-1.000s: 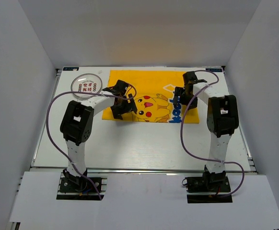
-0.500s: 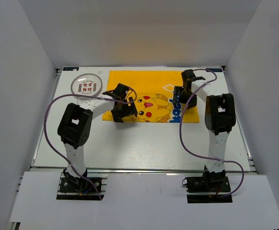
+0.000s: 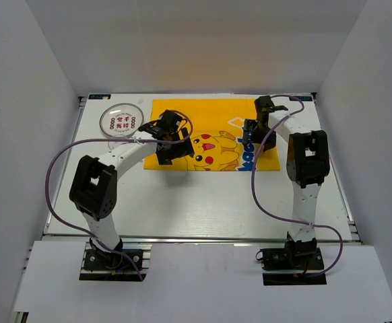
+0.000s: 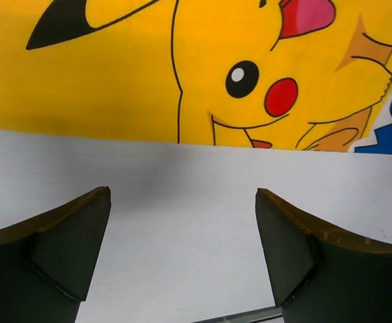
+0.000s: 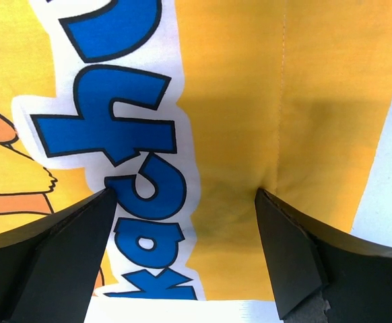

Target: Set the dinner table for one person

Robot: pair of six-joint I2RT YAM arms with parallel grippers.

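**Overhead and wrist views, mat laid, both grippers empty.** The dinner table (image 3: 182,202), white and rectangular, fills the workspace; its near half is bare of tableware. On its far half lies a yellow cartoon-printed mat (image 3: 209,114), which looks flat and roughly square to the table edges. A clear round dish (image 3: 121,120) with red print sits at the far left corner, near the mat's left edge but apart from it.

The left gripper (image 4: 182,249) hangs with its fingers spread wide and nothing between them. It is over bare table just beside the mat's near edge. The right gripper (image 5: 182,256) is likewise spread and empty, above the blue lettering close to the mat's near right corner.

I judge the mat placed and the dish the next piece to fetch. To do this well, I would raise both grippers straight up before any sideways travel, so that no fingertip drags the cloth and wrinkles it. The left arm is the nearer to the dish, so I would give it the job. The dish is transparent and shallow, and its rim is hard to make out from above. I would therefore rely on the left wrist view, come down over one side of the rim, and close gently.
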